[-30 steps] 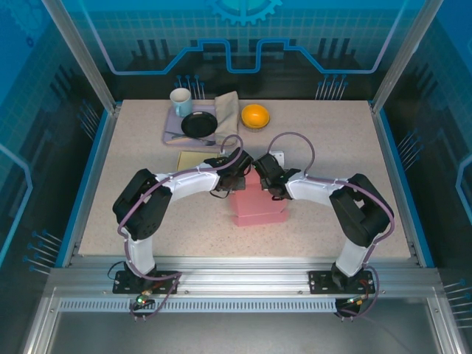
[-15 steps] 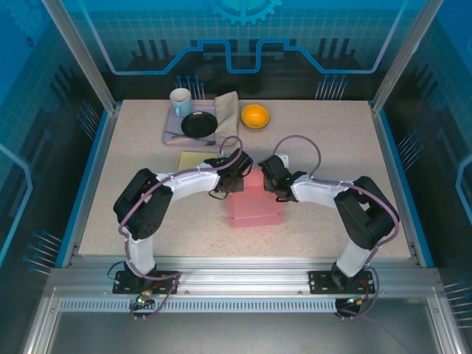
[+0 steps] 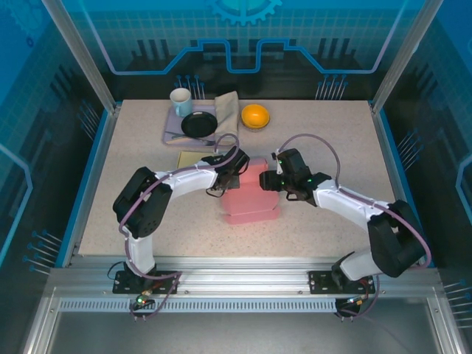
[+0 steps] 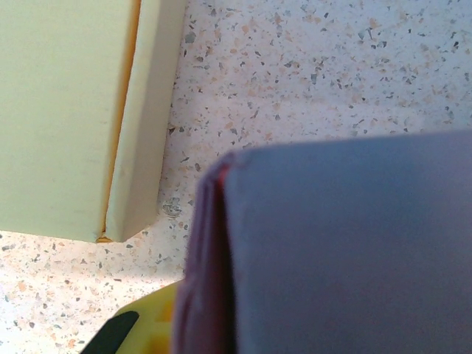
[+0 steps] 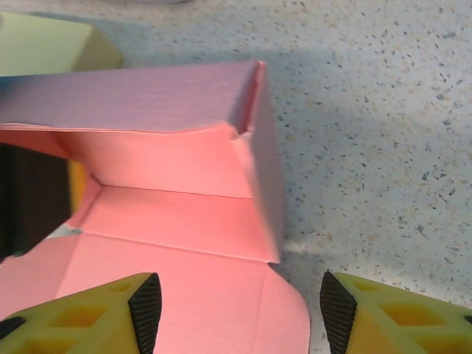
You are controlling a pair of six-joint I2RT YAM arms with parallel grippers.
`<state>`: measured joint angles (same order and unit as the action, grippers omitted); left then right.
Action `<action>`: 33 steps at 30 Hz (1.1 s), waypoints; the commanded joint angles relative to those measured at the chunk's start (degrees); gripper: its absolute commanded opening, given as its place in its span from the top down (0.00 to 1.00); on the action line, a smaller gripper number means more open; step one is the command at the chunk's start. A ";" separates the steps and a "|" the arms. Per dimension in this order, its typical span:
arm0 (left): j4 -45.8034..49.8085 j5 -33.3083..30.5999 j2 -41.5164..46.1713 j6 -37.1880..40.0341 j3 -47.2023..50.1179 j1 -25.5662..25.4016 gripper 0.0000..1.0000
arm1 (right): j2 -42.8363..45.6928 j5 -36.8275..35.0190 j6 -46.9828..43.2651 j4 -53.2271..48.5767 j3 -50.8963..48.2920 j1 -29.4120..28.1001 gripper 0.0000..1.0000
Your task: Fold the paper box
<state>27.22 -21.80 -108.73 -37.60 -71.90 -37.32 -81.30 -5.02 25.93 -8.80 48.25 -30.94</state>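
The pink paper box [image 3: 251, 198] lies mid-table, partly set up, with its back and side walls [image 5: 169, 144] raised and a flat flap [image 5: 184, 295] toward me. My left gripper [image 3: 234, 175] is shut on the box's left wall, which looms close and shadowed [image 4: 339, 251] beside one yellow finger [image 4: 147, 332]. That gripper's dark finger [image 5: 29, 195] sits inside the box. My right gripper [image 3: 276, 181] [image 5: 240, 313] stands open just right of the box. One of its fingers is over the flap and the other is over bare table, and they hold nothing.
A pale yellow box [image 3: 193, 158] [image 4: 66, 110] lies just behind the left gripper. Farther back stand a lilac tray [image 3: 171, 127] with a black plate [image 3: 199, 124] and a cup [image 3: 181, 101], a folded cloth [image 3: 228, 109] and an orange bowl [image 3: 255, 116].
My right gripper has opened and drawn back to the right, off the box. The left gripper has kept its hold, and the box has shifted slightly left.
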 commanded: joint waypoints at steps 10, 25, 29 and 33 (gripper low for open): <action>-11.49 -6.39 4.46 5.76 7.43 -0.21 1.00 | -0.25 10.55 -1.89 -10.95 11.77 9.31 0.39; -22.83 -8.84 5.41 11.01 13.25 -1.37 1.00 | -11.33 15.66 0.43 -9.41 16.22 6.46 0.48; -23.90 -8.65 5.54 11.75 13.79 -1.56 1.00 | -12.51 15.50 0.70 -8.41 15.91 6.41 0.53; -24.57 -8.60 5.77 12.27 14.13 -1.65 1.00 | -13.23 15.06 0.52 -8.76 16.00 6.49 0.57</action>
<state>4.47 -29.30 -105.25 -26.76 -58.57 -38.54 -93.51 9.50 26.50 -17.10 62.92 -24.12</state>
